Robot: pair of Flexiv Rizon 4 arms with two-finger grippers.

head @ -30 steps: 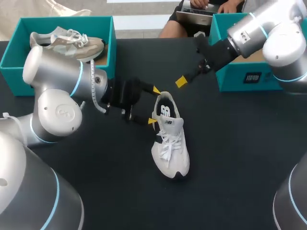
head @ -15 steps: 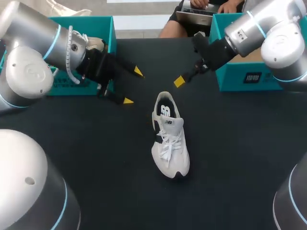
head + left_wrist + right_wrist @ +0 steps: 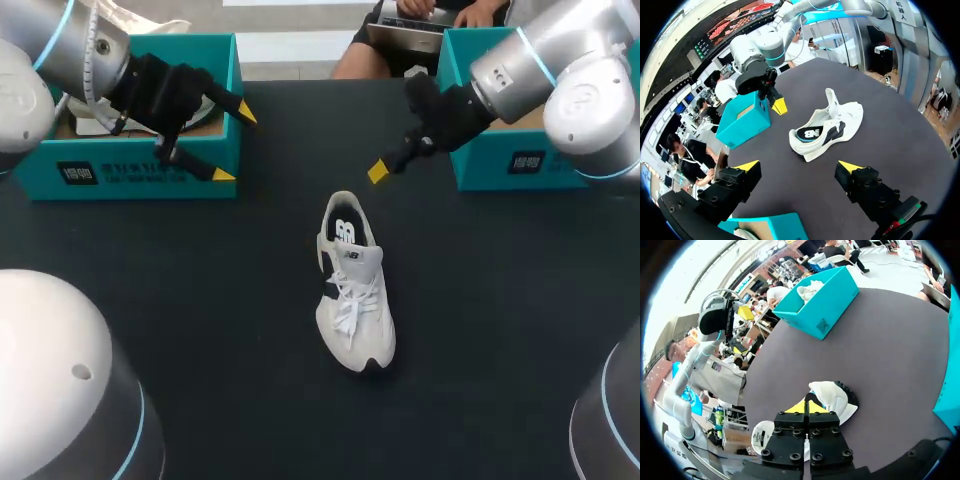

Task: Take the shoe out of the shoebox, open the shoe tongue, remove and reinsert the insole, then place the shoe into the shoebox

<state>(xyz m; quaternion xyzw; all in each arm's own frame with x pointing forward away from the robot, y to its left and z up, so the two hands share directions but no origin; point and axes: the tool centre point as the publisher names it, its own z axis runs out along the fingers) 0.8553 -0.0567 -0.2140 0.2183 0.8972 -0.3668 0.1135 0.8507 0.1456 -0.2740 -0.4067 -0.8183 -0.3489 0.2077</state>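
Withdrawn from beside the heel of the white sneaker (image 3: 352, 285), the left gripper (image 3: 233, 145) has been carried back to the far left corner of the table (image 3: 500, 350), while the sneaker and the right arm are unchanged. The sneaker is left near the middle of the table, sole down as far as can be told, toe toward the near edge and heel toward the far edge, touched by neither gripper. Its laces are seen tied over the tongue, and a dark insole (image 3: 345, 232) appears to be seated inside the opening, so the shoe is judged ready for the work on its insole. The left gripper is held over the front wall of the left teal shoebox (image 3: 130, 175), its yellow fingertips spread wide and empty; what lies in that box is mostly hidden by the arm. Clearance around the sneaker is probably the reason for this retreat. The right gripper (image 3: 377, 172) is poised beyond the heel, well apart from it, in front of the right teal shoebox (image 3: 500, 165) at the far right edge, with its fingertips pressed together on nothing, as the right wrist view confirms.
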